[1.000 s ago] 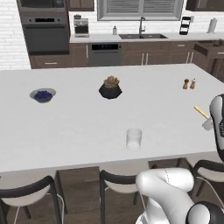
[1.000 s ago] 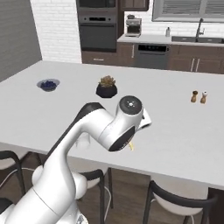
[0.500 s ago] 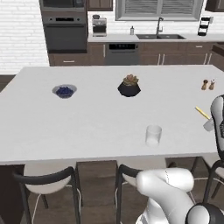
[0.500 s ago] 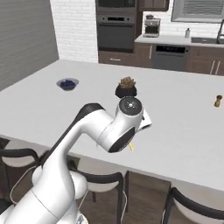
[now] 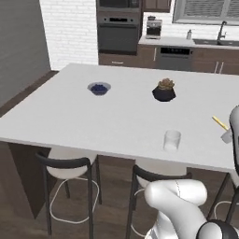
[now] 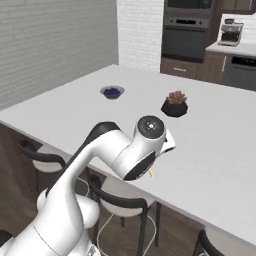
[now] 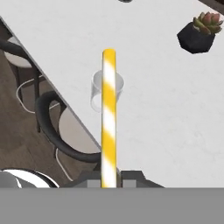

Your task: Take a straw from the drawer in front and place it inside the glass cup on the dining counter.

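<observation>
Yellow, with paler diagonal stripes, the straw (image 7: 108, 118) runs from the bottom centre of the hand view up the middle of that picture. Its lower end sits clamped between the two dark fingertips of the tool (image 7: 109, 180), jaws narrow and closed on it. Its upper end overlaps the glass cup (image 7: 106, 92) in that view; whether it touches the cup cannot be told.

Glass cup (image 5: 172, 140) stands upright on the white counter (image 5: 88, 116), near the edge that faces the robot, with a black-framed stool (image 5: 69, 169) tucked under the counter below and to its left. The cup holds nothing visible.

In the left base view, one end of the straw (image 5: 219, 123) shows at the right edge above the counter, tilted, right of the cup and apart from it. In the right base view a short yellow tip (image 6: 152, 173) pokes out below the white wrist, over the counter's near edge.

Farther back on the counter: a black plant pot (image 5: 164, 91) with a small succulent, and left of it, well apart, a pale bowl with dark blue contents (image 5: 99, 88). Both lie beyond the cup.

Behind the counter, against the white brick wall, a built-in oven (image 5: 118, 34) sits in dark cabinetry.
</observation>
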